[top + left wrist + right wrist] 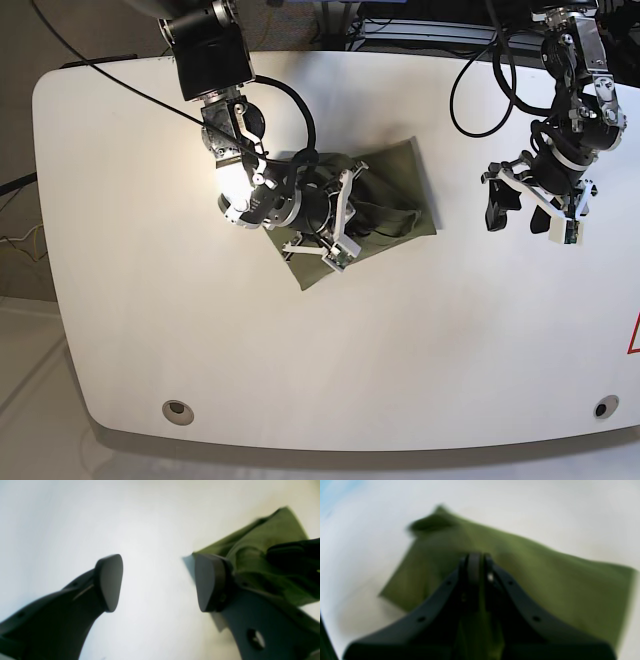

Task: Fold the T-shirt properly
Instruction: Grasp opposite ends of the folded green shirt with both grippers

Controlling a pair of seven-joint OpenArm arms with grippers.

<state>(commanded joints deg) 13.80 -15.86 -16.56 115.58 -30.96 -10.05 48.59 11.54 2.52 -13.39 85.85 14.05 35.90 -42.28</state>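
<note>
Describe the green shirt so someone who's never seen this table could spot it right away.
On the white rounded table, look at the upper middle, under the right gripper. There lies a crumpled, partly folded olive-green cotton T-shirt. It is the only cloth and the only green thing there.

We see two arms built of black and silver metal joints with white bracket frames near the wrists, looping black cables along them, and matte black curved gripper fingers with rounded flat pads and small screw holes.
</note>
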